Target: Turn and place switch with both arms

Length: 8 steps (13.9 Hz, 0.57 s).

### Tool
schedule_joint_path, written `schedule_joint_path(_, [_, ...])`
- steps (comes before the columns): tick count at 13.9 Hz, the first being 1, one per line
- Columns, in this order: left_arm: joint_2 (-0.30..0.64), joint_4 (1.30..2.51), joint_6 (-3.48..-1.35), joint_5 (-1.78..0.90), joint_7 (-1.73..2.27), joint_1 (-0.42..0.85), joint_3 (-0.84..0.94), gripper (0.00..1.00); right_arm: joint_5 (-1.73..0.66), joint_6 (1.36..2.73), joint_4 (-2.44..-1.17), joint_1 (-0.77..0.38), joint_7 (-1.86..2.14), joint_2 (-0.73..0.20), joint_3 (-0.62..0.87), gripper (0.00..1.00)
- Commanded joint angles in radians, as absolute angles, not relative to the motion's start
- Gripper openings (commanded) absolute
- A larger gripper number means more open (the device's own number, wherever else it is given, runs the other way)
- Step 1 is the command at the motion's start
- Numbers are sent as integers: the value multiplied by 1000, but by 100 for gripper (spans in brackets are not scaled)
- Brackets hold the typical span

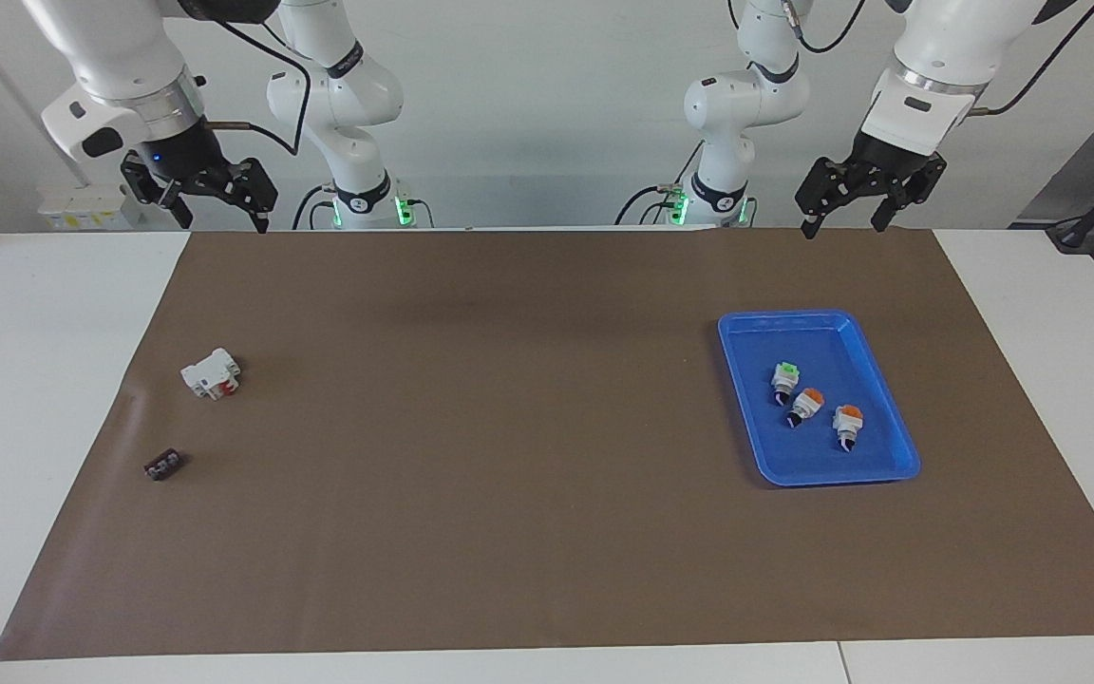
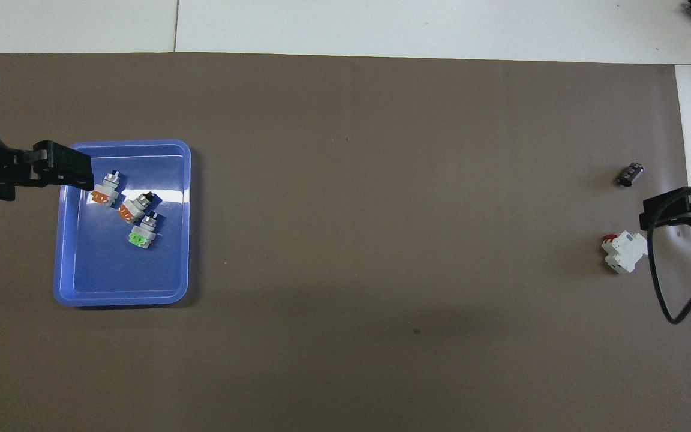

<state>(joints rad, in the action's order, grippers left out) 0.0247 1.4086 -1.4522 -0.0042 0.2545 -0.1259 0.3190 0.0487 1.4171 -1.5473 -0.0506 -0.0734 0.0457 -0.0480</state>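
Three switches sit in my tray (image 1: pixel 896 418) at the left arm's end: the switch (image 1: pixel 784 377) nearest me. White block (image 1: pixel 212 372) and a small black cylinder lie at the right arm's end.

White switch (image 1: pixel 784 379), green block up, lying in the blue tray (image 1: pixel 889 471).
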Motion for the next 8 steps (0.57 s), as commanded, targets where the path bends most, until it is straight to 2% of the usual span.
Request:
schedule_joint_path(1, [25, 1408, -1456, 14, 239, -132, 321, 100, 58, 1413, -1565, -48, -52, 64, -44, 100])
schedule_joint_path(6, [37, 1401, -1468, 32, 239, -152, 321, 100, 58, 1413, -1565, -48, -52, 66, -44, 100])
schedule_joint_path(8, [51, 1396, -1471, 40, 239, -88, 237, 100, 57, 1413, -1565, -48, -52, 64, -44, 100])
